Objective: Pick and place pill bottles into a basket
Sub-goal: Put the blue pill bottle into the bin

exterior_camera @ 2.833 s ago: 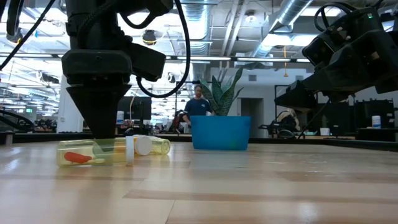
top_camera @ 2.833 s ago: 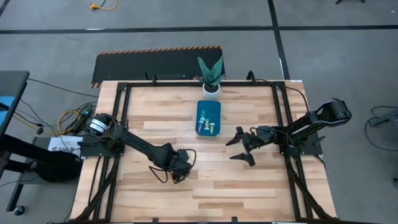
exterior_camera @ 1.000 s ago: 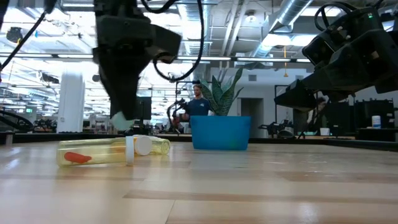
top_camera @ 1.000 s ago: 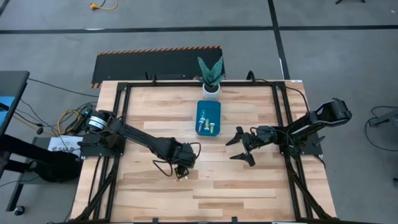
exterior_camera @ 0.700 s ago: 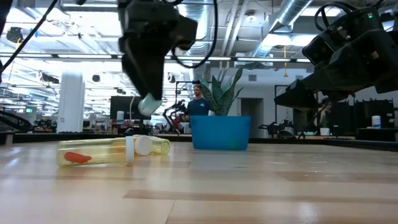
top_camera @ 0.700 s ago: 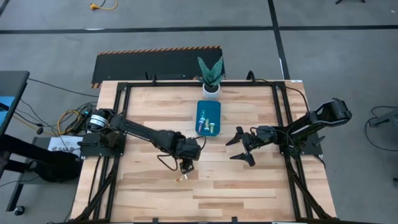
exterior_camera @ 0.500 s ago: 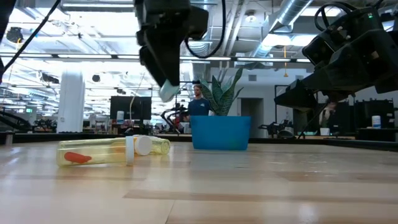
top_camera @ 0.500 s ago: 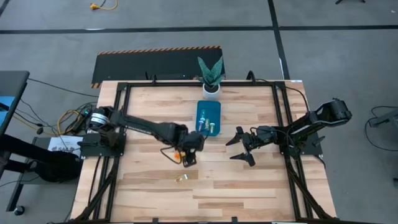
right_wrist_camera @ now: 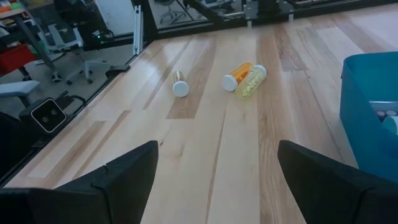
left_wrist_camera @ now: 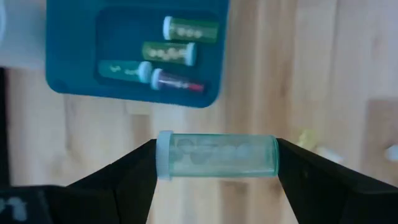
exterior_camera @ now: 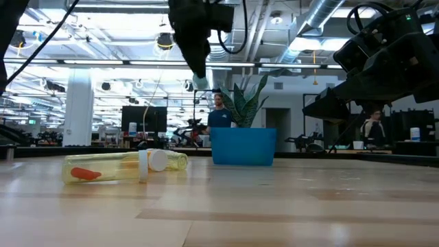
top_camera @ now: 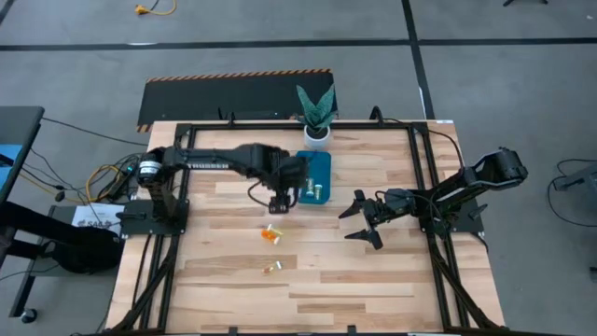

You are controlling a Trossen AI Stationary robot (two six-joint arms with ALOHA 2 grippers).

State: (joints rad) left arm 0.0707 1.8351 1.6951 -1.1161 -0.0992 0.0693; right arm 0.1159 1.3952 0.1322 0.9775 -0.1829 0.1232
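I see the teal basket [left_wrist_camera: 71,74] sitting toward the far edge of the tabletop [top_camera: 373,280], just in front of the potted plant [top_camera: 316,112], and through the left wrist camera I count four pill bottles lying on their sides inside it: two green ones [left_wrist_camera: 189,29], a darker green one [left_wrist_camera: 124,70] and a purple one [left_wrist_camera: 174,81] with pale caps. My left gripper [left_wrist_camera: 216,157] hangs above the table just beside the basket's left wall, its fingers pinching a pale green bottle [left_wrist_camera: 216,155] crosswise by its two ends, cap to one finger and base to the other. From the low camera this bottle shows only as a small pale tip [exterior_camera: 199,82] under the dark fingers. Out on the open wood near the middle of the tabletop lie an orange bottle [right_wrist_camera: 237,74] and a yellow bottle [right_wrist_camera: 250,81], touching side by side, and closer to the near edge one more small bottle [top_camera: 270,269] whose colour I cannot make out. My right gripper [top_camera: 362,220] waits off the table surface toward the right edge, fingers spread and holding nothing. The right wrist camera catches only a cut-off corner of the basket. Behind the table a person [exterior_camera: 219,116] is partly hidden by the basket.
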